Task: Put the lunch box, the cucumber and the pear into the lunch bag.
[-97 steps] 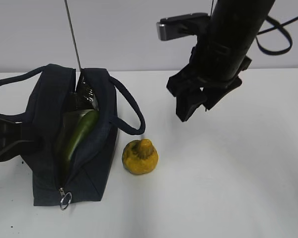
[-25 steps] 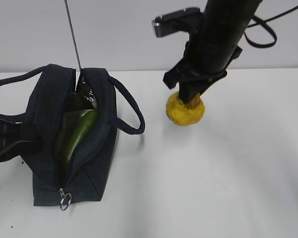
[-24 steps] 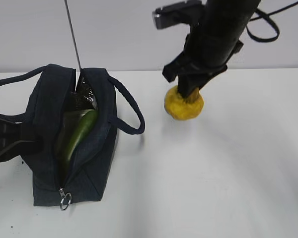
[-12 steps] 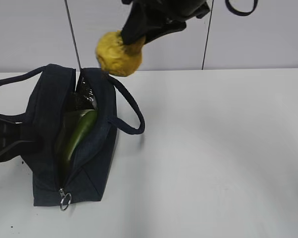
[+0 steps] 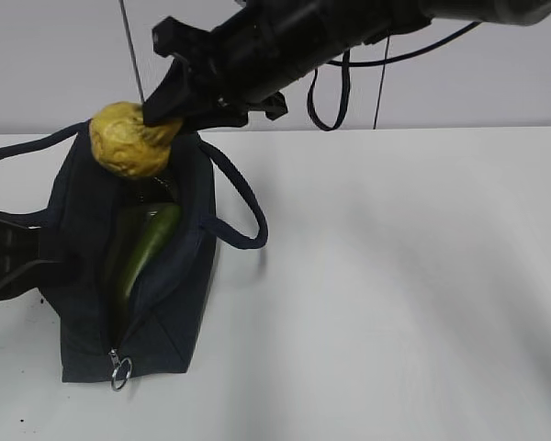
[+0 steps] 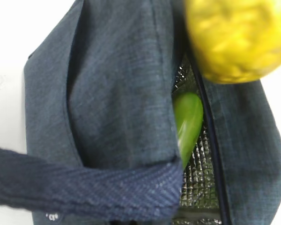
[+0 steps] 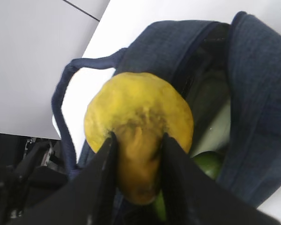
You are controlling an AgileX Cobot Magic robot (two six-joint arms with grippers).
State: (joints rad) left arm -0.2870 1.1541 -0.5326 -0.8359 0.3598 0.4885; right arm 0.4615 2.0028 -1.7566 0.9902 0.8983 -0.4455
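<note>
Your right end effector (image 7: 136,154) grips the lumpy yellow pear (image 5: 127,140) above the open navy fabric lunch bag (image 5: 84,230); the left wrist view shows silver lining beside the dark green cucumber (image 6: 187,122).

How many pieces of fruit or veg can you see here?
2. The pear is held in the right gripper above the lunch bag; the cucumber lies inside it. More could be hidden in the bag.

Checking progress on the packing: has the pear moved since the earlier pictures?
Yes. The pear, once on the table right of the lunch bag, now hangs in the right gripper above the bag's open top.
</note>
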